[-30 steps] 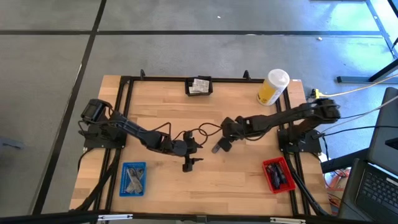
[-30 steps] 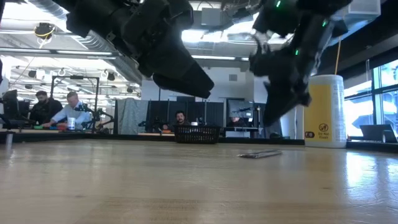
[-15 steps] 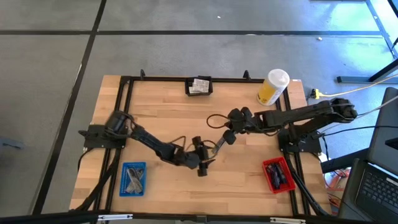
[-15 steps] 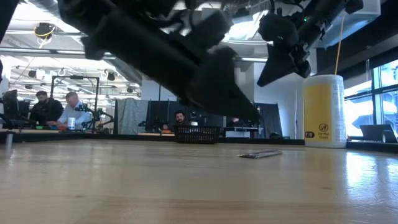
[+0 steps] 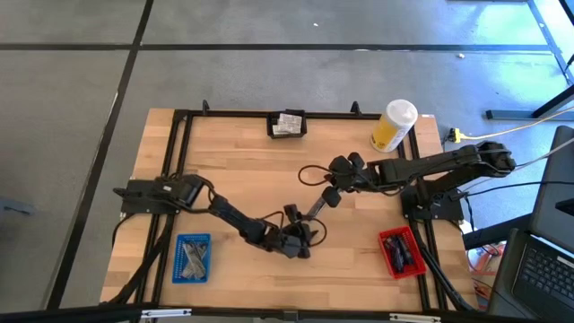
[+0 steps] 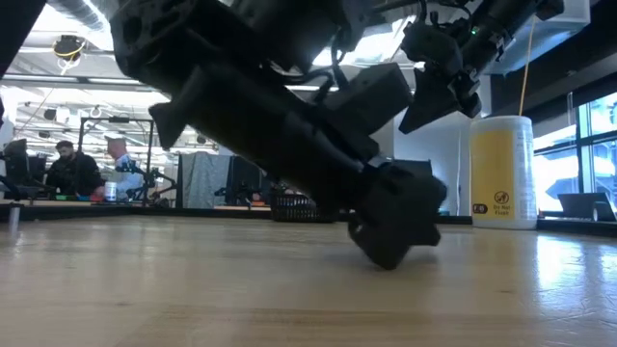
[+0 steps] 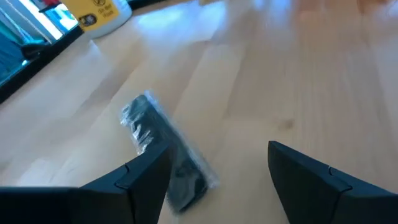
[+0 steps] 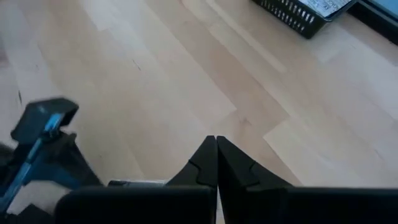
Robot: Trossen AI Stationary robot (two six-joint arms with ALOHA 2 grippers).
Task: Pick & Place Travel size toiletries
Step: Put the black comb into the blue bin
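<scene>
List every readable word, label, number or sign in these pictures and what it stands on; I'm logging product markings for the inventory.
No text can be read.
Yellow container: a round black symbol with small print under it, too small to read; the same label in the left wrist view is blurred.
Sachets in the black basket: any print is too small to read.
Dark sachet on the table: no legible print.

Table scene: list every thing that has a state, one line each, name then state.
left gripper: open, low over the table, fingers flanking the sachet
dark sachet: lying flat, not gripped
right gripper: shut, empty, raised
yellow container: upright, capped
black basket: holds sachets
blue tray: holds grey items
red tray: holds dark items
</scene>
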